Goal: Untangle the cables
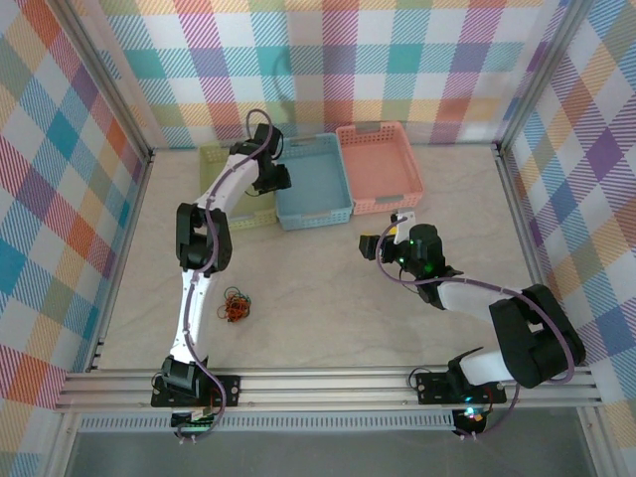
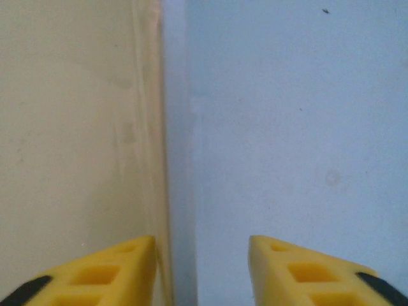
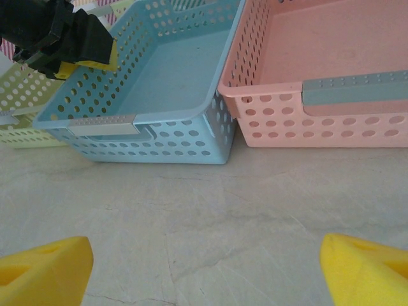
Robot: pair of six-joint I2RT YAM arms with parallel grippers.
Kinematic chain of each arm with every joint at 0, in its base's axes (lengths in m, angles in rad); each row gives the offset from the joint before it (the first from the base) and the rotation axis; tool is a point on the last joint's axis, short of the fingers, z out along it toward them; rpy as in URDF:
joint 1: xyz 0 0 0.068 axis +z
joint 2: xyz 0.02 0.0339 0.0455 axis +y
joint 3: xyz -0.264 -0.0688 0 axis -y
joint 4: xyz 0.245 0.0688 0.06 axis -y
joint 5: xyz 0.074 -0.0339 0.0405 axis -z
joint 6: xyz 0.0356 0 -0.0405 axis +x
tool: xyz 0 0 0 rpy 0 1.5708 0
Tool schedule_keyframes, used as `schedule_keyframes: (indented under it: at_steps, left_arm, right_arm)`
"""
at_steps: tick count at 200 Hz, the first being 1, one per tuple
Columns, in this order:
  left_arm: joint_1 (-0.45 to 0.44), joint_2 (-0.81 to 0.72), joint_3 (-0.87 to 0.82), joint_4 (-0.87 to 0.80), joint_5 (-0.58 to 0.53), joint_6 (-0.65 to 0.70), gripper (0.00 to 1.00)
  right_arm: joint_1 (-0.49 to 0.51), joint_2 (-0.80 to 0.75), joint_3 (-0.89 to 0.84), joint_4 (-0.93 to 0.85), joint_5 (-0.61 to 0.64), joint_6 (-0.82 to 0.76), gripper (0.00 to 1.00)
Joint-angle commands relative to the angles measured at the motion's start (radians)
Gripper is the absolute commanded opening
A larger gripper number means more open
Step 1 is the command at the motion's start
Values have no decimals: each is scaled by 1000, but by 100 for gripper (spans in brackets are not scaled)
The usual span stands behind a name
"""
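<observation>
From above, the cables lie in a small orange, red, green and black clump on the table, at about 7 o'clock from its middle, just beside the left arm and well apart from both grippers. Three baskets stand side by side at 12 o'clock: green basket, blue basket, pink basket. The left gripper hangs over the wall where green and blue meet. The right gripper sits at 3 o'clock, facing 12.

The left wrist view has the yellow fingers parted with nothing between them, pale green at 9 o'clock, blue at 3.

The right wrist view has the fingertips spread wide and empty above bare table, baskets ahead.
</observation>
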Motion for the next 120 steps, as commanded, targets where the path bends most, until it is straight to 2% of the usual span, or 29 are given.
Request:
schedule_keyframes:
  at_steps: [1, 24, 42, 59, 92, 120]
  left_arm:
    - [-19, -30, 34, -19, -8, 11, 57]
    - [-18, -81, 39, -36, -43, 27, 67]
    - [-15, -136, 23, -56, -79, 35, 68]
    - [-14, -235, -80, -18, -94, 35, 68]
    - [-16, -566, -483, 169, -109, -25, 68]
    - [-24, -857, -901, 298, -123, -104, 68]
  right_arm:
    - [7, 8, 29, 1, -12, -5, 91]
    - [7, 6, 29, 1, -12, -7, 91]
    - [7, 6, 29, 0, -12, -8, 91]
    - [7, 6, 29, 1, -14, -7, 92]
    - [7, 9, 30, 5, -18, 1, 91]
    - [7, 9, 30, 5, -21, 4, 91]
